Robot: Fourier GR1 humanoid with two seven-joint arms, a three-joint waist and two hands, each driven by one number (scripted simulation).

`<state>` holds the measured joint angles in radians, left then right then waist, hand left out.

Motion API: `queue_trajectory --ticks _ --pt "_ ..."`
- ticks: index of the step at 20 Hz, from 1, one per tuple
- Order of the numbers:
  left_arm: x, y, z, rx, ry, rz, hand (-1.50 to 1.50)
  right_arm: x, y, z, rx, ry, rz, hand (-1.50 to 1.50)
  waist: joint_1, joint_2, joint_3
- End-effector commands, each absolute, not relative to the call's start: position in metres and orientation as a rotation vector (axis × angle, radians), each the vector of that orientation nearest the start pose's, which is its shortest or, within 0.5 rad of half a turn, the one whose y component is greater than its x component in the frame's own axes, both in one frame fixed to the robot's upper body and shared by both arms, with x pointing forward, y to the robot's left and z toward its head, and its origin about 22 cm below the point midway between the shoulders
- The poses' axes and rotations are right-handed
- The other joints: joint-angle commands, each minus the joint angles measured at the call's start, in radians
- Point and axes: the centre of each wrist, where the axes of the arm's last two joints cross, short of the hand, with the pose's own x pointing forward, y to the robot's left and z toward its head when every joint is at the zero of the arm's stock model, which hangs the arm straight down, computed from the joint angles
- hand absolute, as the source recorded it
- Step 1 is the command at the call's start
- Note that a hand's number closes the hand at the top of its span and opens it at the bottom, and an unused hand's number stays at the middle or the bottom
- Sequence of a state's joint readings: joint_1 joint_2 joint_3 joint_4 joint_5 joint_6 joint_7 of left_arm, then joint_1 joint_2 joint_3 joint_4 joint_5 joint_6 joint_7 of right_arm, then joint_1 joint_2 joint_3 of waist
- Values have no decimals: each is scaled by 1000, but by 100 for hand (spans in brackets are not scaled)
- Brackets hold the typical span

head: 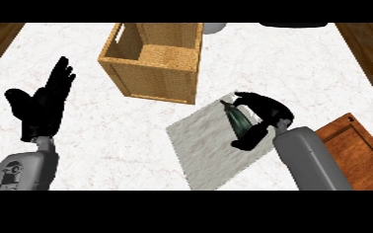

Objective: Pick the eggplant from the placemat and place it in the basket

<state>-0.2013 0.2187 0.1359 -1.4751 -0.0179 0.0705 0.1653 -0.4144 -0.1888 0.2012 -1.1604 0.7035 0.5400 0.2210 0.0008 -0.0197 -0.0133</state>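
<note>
Right robot hand (264,116) curled round dark eggplant (238,119) on placemat (207,150), lower right; looks light, smooth, slippery, so grip mid-body; left robot hand (44,101) open, resting left; basket (153,61) above.

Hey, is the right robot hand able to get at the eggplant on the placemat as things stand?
Probably yes: the right robot hand already has its fingers curled round the eggplant on the placemat, with nothing between them.

White marbled counter (94,143) w/ wicker basket (157,74), pale placemat (207,150) & wood board (348,148) at right edge.
</note>
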Motion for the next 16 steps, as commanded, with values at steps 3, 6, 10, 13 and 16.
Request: queue_trajectory --ticks 3,6,10,13,16 --pt "292 282 47 293 -1511 -27 0 337 -204 -5 -195 -913 1285 150 6 22 14" --pt "294 285 48 287 -1518 -32 0 320 -183 -25 -187 -902 1293 150 6 23 14" --pt "288 287 50 261 -1518 -48 0 276 -117 -34 -116 -1031 1220 150 30 18 15" --pt "295 274 48 216 -1534 -80 0 268 -84 -13 -137 -1218 1249 150 91 29 19" --pt "299 267 50 193 -1540 -83 0 247 -66 -10 -112 -1317 1178 150 112 31 21"
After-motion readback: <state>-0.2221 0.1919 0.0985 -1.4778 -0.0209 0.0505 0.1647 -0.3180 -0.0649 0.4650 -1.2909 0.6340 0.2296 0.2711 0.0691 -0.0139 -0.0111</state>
